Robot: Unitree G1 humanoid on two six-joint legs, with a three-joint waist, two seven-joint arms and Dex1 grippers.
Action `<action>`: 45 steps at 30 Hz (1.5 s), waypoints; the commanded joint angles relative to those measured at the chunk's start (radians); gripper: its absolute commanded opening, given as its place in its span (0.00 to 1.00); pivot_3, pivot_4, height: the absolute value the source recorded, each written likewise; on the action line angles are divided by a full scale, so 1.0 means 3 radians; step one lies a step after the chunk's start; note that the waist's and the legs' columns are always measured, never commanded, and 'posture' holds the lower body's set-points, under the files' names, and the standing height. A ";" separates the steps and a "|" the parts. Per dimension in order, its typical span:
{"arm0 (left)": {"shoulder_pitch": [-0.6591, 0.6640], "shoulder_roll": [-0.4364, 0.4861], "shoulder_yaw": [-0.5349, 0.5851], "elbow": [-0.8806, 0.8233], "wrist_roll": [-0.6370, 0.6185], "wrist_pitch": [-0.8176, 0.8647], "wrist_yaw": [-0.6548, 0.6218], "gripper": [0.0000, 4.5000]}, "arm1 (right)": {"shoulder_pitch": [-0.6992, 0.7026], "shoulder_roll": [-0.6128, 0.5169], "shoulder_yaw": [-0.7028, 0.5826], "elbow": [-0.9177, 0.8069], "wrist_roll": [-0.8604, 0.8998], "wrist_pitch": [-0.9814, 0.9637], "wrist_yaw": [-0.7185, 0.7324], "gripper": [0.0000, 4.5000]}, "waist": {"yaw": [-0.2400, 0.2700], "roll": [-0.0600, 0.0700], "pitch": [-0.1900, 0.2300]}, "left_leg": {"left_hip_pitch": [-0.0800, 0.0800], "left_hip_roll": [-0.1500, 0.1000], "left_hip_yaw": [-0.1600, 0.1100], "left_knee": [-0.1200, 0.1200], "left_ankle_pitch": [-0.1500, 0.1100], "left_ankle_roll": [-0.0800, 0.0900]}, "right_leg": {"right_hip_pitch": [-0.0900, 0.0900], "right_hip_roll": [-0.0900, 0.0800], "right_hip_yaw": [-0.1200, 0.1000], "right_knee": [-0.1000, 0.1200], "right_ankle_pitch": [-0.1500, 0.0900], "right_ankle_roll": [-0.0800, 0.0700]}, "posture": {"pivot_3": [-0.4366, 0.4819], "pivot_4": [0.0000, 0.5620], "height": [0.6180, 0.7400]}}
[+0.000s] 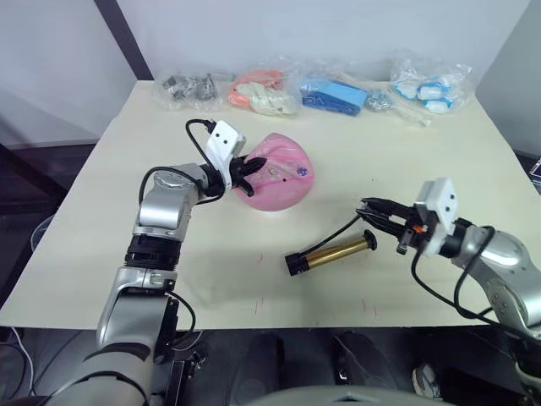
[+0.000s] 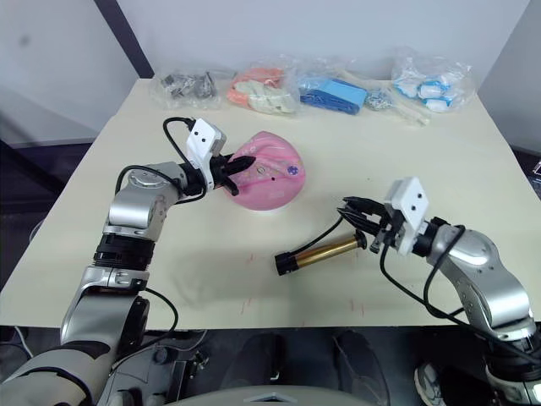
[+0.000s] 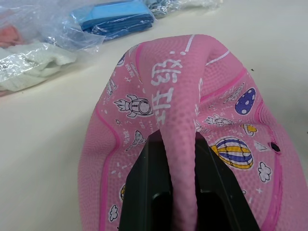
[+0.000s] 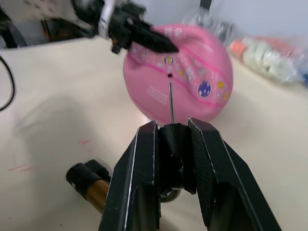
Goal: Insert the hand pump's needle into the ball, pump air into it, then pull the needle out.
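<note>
Right now the left gripper [image 1: 247,172] is pinching a soft fold of the ball [image 1: 283,180], with one black finger [image 3: 144,192] on each side of the fold. The ball is pink, a bit saggy and dented, and it sits on the desk [image 1: 101,220] near the middle, a little toward the robot's left. I think the gripper holds it like this so the ball cannot roll away when the needle pushes on it, and so the little dark air hole [image 4: 169,75] faces the other arm. The right gripper [image 1: 380,216] is pressed together on the black end of the hose, where the thin needle [image 4: 171,102] sticks out. The needle points straight at the air hole, but there is a gap between them, so it is not in yet. The hand pump [image 1: 331,252] lies flat on the desk between the ball and the right arm, and its thin black hose [image 1: 342,228] curves up to the right gripper. The pump can rest there because only the needle has to move for now. Clear bags [image 1: 338,89] of small things lie in a row at the far edge of the desk, well apart from the work.
</note>
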 commanded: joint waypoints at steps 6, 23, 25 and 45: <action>0.0010 -0.0056 0.0054 -0.0159 -0.0018 -0.0076 0.0057 0.00 | -0.0763 0.0068 0.0305 0.0042 0.0023 0.1000 -0.0269 0.09 | 0.0003 0.0000 0.0000 | -0.0001 -0.0001 0.0000 0.0000 0.0000 0.0000 | 0.0000 -0.0001 0.0001 -0.0002 0.0000 0.0000 | 0.48 0.27 0.99; 0.0013 -0.0150 0.0040 0.0027 0.0037 -0.0203 0.0106 0.00 | -0.1942 0.0633 0.0680 0.0766 -0.0033 0.2269 -0.0560 0.09 | 0.0013 0.0001 -0.0001 | -0.0003 -0.0003 -0.0001 0.0001 0.0000 0.0000 | 0.0000 -0.0003 -0.0005 0.0001 0.0001 -0.0001 | 0.48 0.27 0.99; 0.0007 -0.0151 0.0040 0.0051 0.0042 -0.0226 0.0104 0.00 | -0.2030 0.0712 0.0743 0.0858 -0.0124 0.2318 -0.0645 0.09 | 0.0009 0.0002 -0.0001 | -0.0003 -0.0004 -0.0001 0.0001 0.0000 0.0000 | 0.0000 -0.0003 -0.0006 0.0001 0.0001 -0.0001 | 0.48 0.27 0.99; 0.0027 -0.0206 0.0011 0.0168 0.0113 -0.0405 0.0050 0.00 | -0.2858 0.1040 0.0860 0.1809 -0.0244 0.2753 -0.0532 0.09 | 0.0009 0.0003 -0.0001 | -0.0004 -0.0006 0.0000 0.0001 0.0000 0.0000 | 0.0000 -0.0004 -0.0013 0.0002 0.0001 -0.0002 | 0.48 0.27 0.99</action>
